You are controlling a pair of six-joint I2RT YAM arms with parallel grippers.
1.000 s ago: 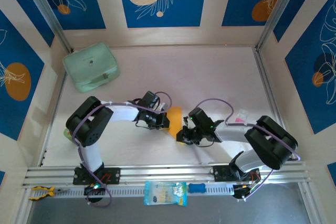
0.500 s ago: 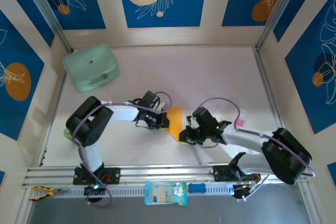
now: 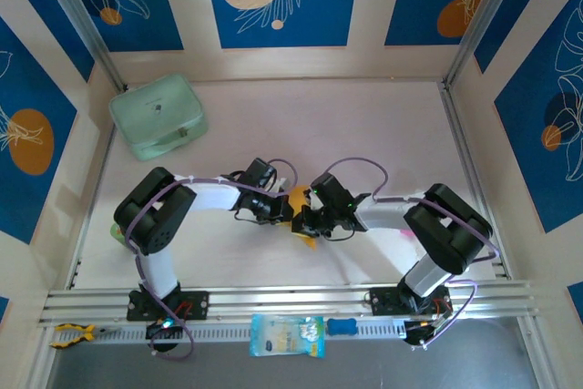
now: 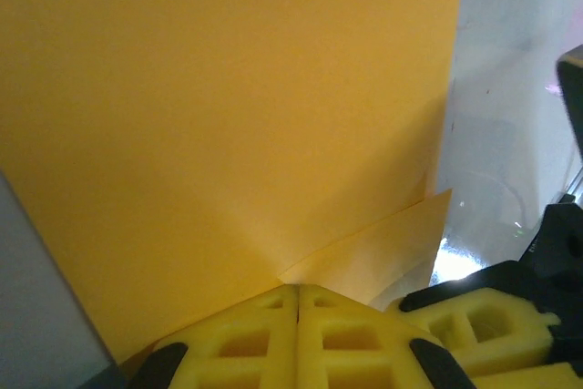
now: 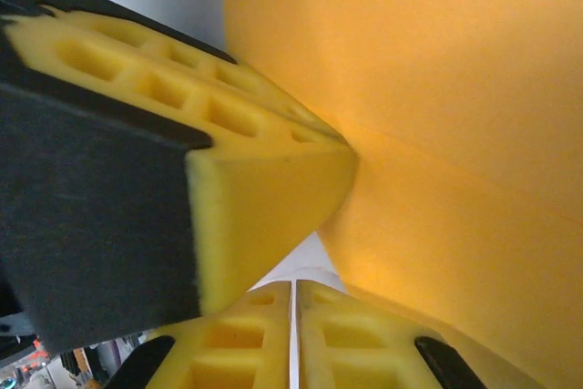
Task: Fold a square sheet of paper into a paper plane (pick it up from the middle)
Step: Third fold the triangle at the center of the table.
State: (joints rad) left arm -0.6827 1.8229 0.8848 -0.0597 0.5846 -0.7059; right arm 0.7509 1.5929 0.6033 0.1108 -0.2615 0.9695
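The square sheet of paper [image 3: 301,196] is orange-yellow, folded, and lies mid-table between my two grippers. My left gripper [image 3: 283,211] is at its left edge. In the left wrist view its yellow fingertips [image 4: 298,291] are pressed together at the point where a crease in the paper [image 4: 228,116] starts. My right gripper [image 3: 304,225] sits against the sheet's near edge, close beside the left one. Its jaws [image 5: 293,287] are closed to a thin slit, with the paper [image 5: 437,88] running over the right-hand finger. I cannot tell whether any paper is pinched there. The left gripper's finger [image 5: 264,179] crowds in from the left.
A mint-green case [image 3: 158,117] sits at the back left. A pale blue packet [image 3: 286,335] and a small blue item [image 3: 342,326] lie on the front ledge below the aluminium rail [image 3: 291,302]. A yellow-handled tool [image 3: 71,334] is at the front left.
My right arm has swung left, bringing its gripper up against the paper beside the left gripper. The left arm and the paper have stayed put.
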